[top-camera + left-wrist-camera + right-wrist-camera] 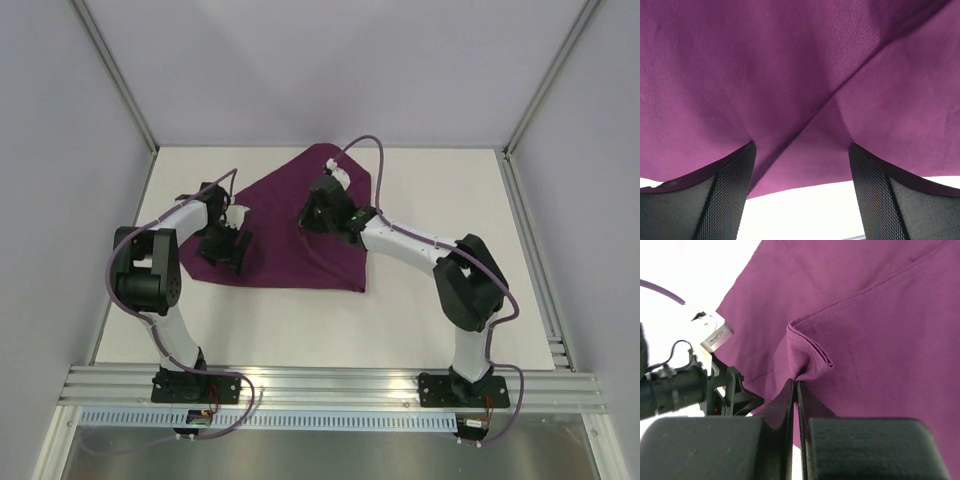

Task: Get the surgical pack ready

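Top view: purple cloth (285,250) lies flat on the white table (300,330), spread from the middle of the table toward 12 o'clock. One point reaches the far edge, and a long straight hem runs along its 6 o'clock side.

Left pincer (228,262): over the cloth's 8 o'clock corner, tilted down. In the left wrist view the left pincer (801,150) is released. Both mesh-faced fingers (732,190) stand wide apart with nothing between them. Cloth (765,75) fills the picture above them, with a crease running diagonally, and a strip of table (805,210) shows at 6 o'clock.

Right pincer (308,222): near the middle of the cloth, slightly toward 1 o'clock. In the right wrist view the right pincer (796,385) is clenched on a doubled corner (807,352) of the cloth (880,340). The fabric is bunched into a small raised pleat at the tips. Left arm (680,390) is visible at 9 o'clock.
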Robot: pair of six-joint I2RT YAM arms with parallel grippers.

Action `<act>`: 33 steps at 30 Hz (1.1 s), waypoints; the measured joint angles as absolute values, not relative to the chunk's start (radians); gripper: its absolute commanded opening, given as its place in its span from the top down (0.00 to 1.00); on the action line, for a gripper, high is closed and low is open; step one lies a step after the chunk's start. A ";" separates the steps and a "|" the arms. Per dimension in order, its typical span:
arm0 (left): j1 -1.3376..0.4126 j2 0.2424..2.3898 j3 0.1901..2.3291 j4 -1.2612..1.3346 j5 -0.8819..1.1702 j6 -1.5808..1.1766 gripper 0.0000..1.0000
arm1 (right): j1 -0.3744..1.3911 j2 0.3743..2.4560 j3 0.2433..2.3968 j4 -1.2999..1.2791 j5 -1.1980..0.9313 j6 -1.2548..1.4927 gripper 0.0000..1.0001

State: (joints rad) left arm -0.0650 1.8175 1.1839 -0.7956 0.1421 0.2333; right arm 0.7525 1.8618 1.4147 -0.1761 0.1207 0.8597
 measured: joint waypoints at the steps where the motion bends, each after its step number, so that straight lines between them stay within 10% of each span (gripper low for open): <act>1: -0.070 1.822 1.186 -0.794 0.136 0.233 0.16 | 0.760 1.887 1.428 -0.175 0.125 0.869 0.99; 10: -0.087 1.831 1.195 -0.795 0.111 0.233 0.16 | 0.806 2.057 1.512 -0.141 0.147 0.918 0.97; 17: -0.089 1.831 1.206 -0.794 0.104 0.234 0.14 | 0.809 2.193 1.574 -0.126 0.098 0.940 0.56; 33: 0.067 1.820 1.416 -0.852 0.080 0.237 0.08 | 0.830 1.895 1.588 -0.199 0.099 0.677 0.32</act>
